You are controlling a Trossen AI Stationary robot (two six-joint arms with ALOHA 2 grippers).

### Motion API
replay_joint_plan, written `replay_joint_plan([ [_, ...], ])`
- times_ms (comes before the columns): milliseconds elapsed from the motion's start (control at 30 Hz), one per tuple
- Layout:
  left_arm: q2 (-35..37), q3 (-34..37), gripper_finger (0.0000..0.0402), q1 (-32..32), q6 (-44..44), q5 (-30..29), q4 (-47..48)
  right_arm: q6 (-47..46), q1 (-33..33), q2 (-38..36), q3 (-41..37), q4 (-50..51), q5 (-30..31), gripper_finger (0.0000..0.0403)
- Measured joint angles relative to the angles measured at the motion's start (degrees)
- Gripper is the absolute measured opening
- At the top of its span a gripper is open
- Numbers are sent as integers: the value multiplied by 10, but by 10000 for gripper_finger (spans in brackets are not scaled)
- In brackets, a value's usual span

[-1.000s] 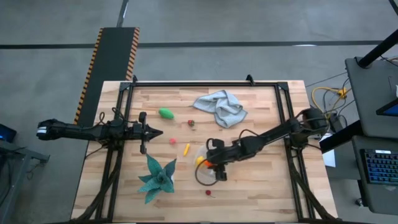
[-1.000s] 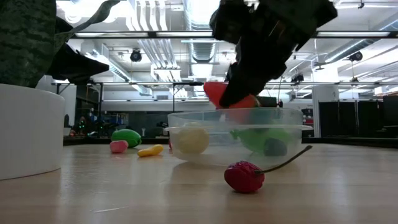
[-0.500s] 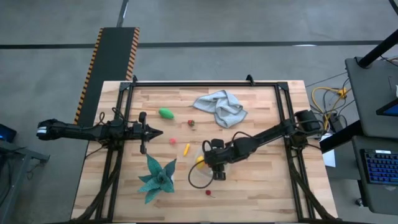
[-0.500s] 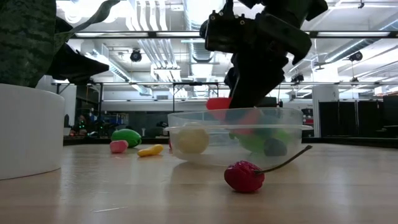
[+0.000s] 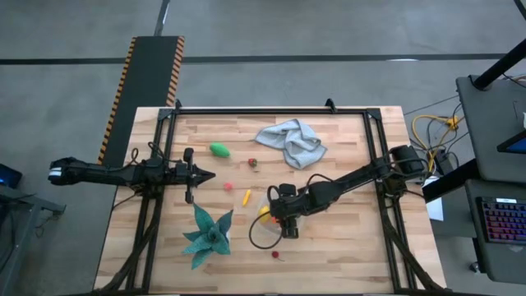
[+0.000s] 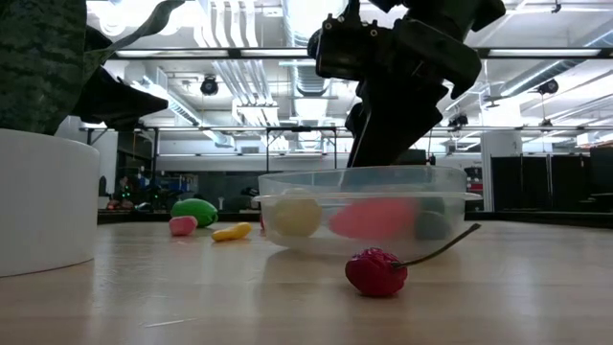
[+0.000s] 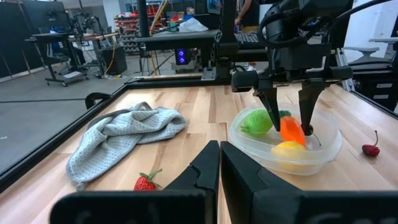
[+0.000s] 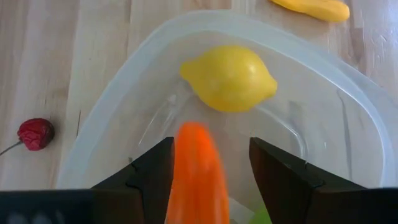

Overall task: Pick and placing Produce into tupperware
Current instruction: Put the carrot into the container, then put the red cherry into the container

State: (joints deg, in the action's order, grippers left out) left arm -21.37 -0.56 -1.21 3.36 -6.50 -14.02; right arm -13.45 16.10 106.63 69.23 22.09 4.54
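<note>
Since the earlier frame the orange piece (image 8: 198,171) has left our right gripper (image 7: 291,111) and now sits between its spread fingers (image 8: 283,177), low inside the tub (image 7: 326,149), no longer pinched. Nearest the low camera, a red cherry (image 6: 376,272) with a long stem lies on the bench (image 5: 345,255) just in front of the tub. Inside the tub, the orange piece lies beside a lemon (image 8: 229,77) and a green piece (image 7: 256,122). Beyond it, a yellow piece (image 5: 246,196), a pink one (image 5: 228,187), a strawberry (image 5: 253,163) and a green vegetable (image 5: 219,150) lie loose on the bench, with the cloth (image 5: 292,141) at the far side. Our left gripper (image 5: 207,174) waits at the left edge, fingers (image 7: 210,165) pressed together, near the teal plant (image 5: 207,234).
</note>
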Motion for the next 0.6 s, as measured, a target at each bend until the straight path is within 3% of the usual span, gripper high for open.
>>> replay_joint_plan([
  [367, 0, 0, 0, 0, 0, 0, 0, 0, 0, 0, 0, 0, 0, 196],
  [600, 0, 0, 0, 0, 0, 0, 0, 2, 0, -17, 40, 18, 0, 196],
])
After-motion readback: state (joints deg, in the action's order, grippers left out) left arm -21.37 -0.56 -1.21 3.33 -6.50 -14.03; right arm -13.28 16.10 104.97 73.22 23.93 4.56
